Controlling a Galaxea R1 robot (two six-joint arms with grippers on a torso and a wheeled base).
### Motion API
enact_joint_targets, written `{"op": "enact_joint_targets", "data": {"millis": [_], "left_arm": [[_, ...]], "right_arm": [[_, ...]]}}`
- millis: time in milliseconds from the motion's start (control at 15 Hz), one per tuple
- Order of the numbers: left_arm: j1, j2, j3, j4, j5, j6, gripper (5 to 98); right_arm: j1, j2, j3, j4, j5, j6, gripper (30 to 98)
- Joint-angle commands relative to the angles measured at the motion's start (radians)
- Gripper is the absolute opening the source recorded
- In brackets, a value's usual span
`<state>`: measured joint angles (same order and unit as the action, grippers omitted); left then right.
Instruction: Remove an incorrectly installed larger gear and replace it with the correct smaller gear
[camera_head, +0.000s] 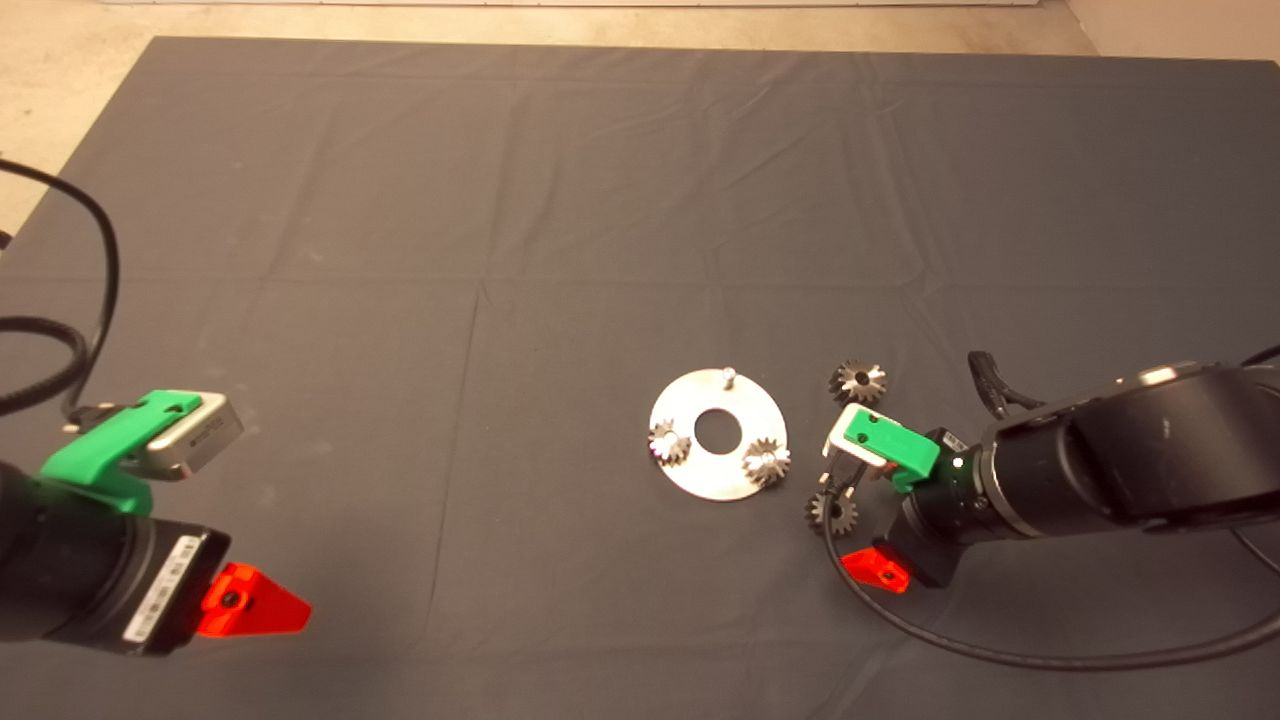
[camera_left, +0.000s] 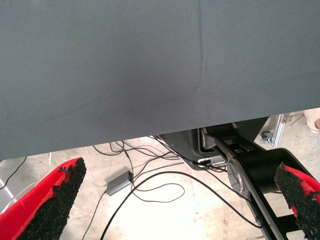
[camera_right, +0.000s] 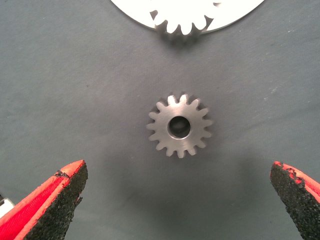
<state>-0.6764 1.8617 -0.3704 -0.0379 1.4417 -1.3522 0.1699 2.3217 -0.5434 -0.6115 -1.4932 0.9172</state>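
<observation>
The smaller gear (camera_right: 180, 125), silvery grey with a round centre hole, lies flat on the mat just off the round metal plate (camera_head: 700, 482). It also shows in the head view (camera_head: 829, 511). My right gripper (camera_right: 177, 172) hovers over it, open wide, with the gear between and beyond the fingertips. The larger gear (camera_head: 859, 380), grey and flat, lies on the mat to the right of the plate. The plate carries two small silvery gears (camera_head: 668, 443) (camera_head: 767, 460) and a bare peg (camera_head: 729, 377) at its far edge. My left gripper (camera_left: 180, 175) is parked at the lower left, open and empty.
The dark mat (camera_head: 500, 250) covers the table. A black cable (camera_head: 1000, 655) loops on the mat below the right arm. The left wrist view shows the mat's edge and the floor with cables (camera_left: 150, 190) beyond it.
</observation>
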Motion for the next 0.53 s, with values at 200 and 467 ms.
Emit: {"op": "enact_joint_targets", "data": {"millis": [200, 467], "left_arm": [[-0.009, -0.003, 0.016, -0.017, 0.006, 0.001, 97.7], [-0.009, -0.002, 0.016, -0.017, 0.006, 0.001, 97.7]], "right_arm": [[0.012, -0.001, 0.007, -0.096, -0.002, -0.001, 96.8], [-0.036, 0.0, 0.002, -0.157, -0.001, -0.001, 96.8]]}}
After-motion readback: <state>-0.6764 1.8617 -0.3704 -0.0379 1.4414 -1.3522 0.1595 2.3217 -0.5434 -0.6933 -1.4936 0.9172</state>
